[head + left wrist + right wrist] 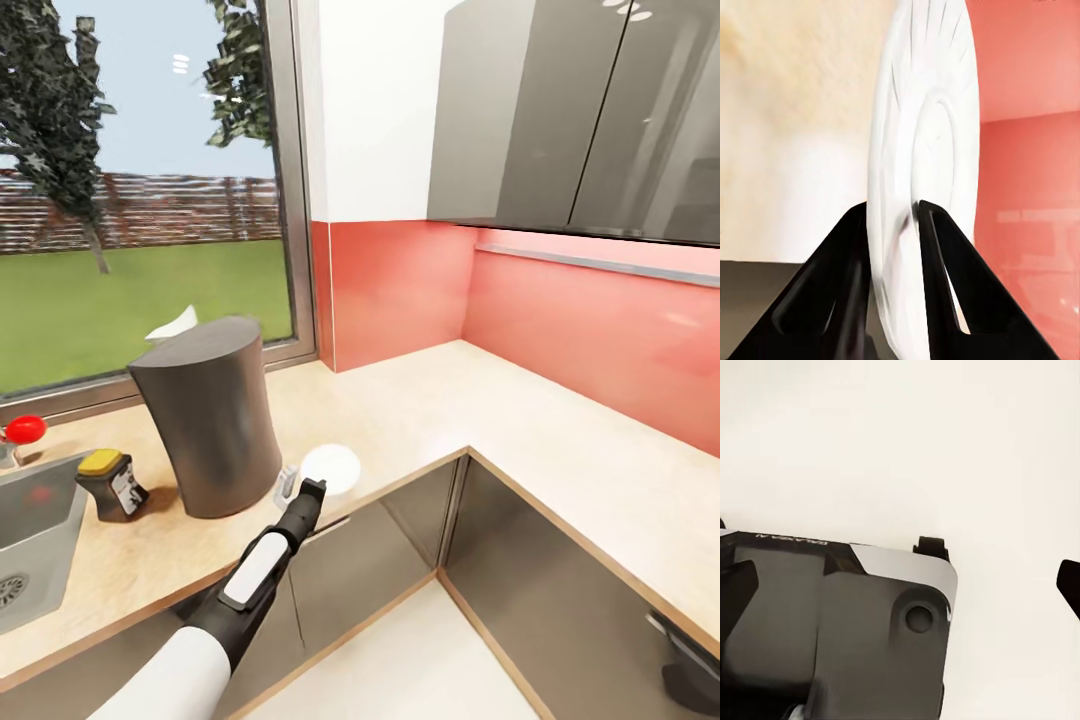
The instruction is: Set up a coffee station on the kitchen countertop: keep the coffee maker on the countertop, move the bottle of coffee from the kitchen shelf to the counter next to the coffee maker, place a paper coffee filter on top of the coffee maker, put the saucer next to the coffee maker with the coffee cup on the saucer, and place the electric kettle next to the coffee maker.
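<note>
Saucer point(922, 172) sits edge-on between the left gripper point(894, 225) fingers, clamped at its rim, above the kitchen countertop point(480, 410) beside the coffee maker point(210, 420).

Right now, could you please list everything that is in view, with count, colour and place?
coffee maker: 1, dark grey, on countertop by window
filter: 1, white, on top of coffee maker
coffee bottle: 1, dark brown with yellow lid, beside coffee maker near sink
saucer: 1, white, at counter edge beside coffee maker, between left gripper's fingers
countertop: 1, beige, L-shaped
sink: 1, grey, set in countertop
red knob: 1, behind sink
upper cabinets: grey, above red backsplash
window: 1, lawn and trees outside
left gripper: black, closed on saucer rim
</note>
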Controlling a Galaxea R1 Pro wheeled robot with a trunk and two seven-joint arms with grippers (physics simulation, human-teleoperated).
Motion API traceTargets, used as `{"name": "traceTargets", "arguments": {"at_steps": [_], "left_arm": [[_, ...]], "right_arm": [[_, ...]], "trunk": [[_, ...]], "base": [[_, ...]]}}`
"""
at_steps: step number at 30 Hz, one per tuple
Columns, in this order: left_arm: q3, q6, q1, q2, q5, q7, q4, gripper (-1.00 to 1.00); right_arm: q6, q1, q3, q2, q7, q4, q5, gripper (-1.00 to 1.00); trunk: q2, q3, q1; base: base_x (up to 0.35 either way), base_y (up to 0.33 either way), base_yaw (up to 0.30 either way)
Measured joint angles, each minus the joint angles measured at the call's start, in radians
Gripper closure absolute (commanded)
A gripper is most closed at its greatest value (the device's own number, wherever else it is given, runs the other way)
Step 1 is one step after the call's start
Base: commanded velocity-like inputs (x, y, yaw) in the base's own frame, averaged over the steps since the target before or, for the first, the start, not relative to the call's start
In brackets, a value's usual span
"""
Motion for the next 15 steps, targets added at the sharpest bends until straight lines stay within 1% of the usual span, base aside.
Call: {"name": "traceTargets", "arguments": {"at_steps": [3, 5, 6, 7, 8, 10, 15], "left_arm": [[0.001, -0.001, 0.002, 0.0, 0.003, 0.002, 0.0, 1.0], [0.01, -0.003, 0.003, 0.0, 0.011, 0.007, 0.0, 1.0], [0.019, -0.004, 0.003, -0.001, 0.013, 0.009, 0.0, 1.0], [0.041, -0.004, 0.003, -0.001, 0.015, 0.012, 0.0, 1.0], [0.054, -0.004, 0.002, -0.001, 0.015, 0.014, -0.001, 1.0], [0.071, -0.005, 0.002, -0.001, 0.016, 0.015, -0.001, 1.0], [0.078, -0.006, 0.002, -0.002, 0.018, 0.016, 0.0, 1.0]], "right_arm": [[0.0, 0.0, 0.0, 0.0, 0.0, 0.0, 0.0, -1.0], [0.0, 0.0, 0.0, 0.0, 0.0, 0.0, 0.0, -1.0], [0.0, 0.001, 0.0, 0.0, 0.0, 0.0, 0.0, -1.0], [0.0, 0.001, 0.0, 0.0, 0.001, 0.0, 0.0, -1.0], [0.0, 0.001, 0.0, 0.0, 0.001, 0.0, 0.0, -1.0], [0.0, 0.001, 0.0, 0.0, 0.001, 0.0, 0.0, -1.0], [0.0, 0.001, 0.0, 0.0, 0.001, 0.0, 0.0, -1.0]], "trunk": [[0.0, 0.0, 0.0], [0.0, 0.0, 0.0], [0.0, 0.0, 0.0], [0.0, 0.0, 0.0], [0.0, 0.0, 0.0], [0.0, 0.0, 0.0], [0.0, 0.0, 0.0]], "base": [[0.193, 0.0, 0.0], [0.075, 0.0, 0.0], [0.03, 0.0, 0.0], [0.019, 0.0, 0.0], [0.01, 0.0, 0.0], [0.004, 0.0, 0.0], [0.14, 0.0, 0.0]]}}
